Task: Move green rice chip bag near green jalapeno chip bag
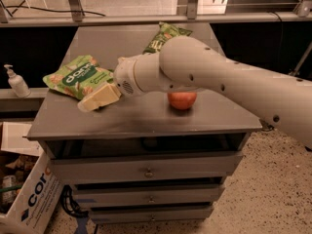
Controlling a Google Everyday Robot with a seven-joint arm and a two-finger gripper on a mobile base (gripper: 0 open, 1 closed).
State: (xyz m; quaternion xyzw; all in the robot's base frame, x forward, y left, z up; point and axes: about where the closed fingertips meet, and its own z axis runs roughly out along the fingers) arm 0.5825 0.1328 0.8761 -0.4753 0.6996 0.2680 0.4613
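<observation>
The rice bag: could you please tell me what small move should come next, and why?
Probably ease the gripper slightly further onto the rice bag to take hold: it sits at the bag's near right corner, and the bag lies well left of the jalapeno bag at the back.

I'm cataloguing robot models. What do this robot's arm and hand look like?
The arm is a thick, smooth white tube with small dark dots along its shell and a round grille at the wrist. The hand, by the near edge of the green rice chip bag, is a cream flat wedge. No cables.
</observation>
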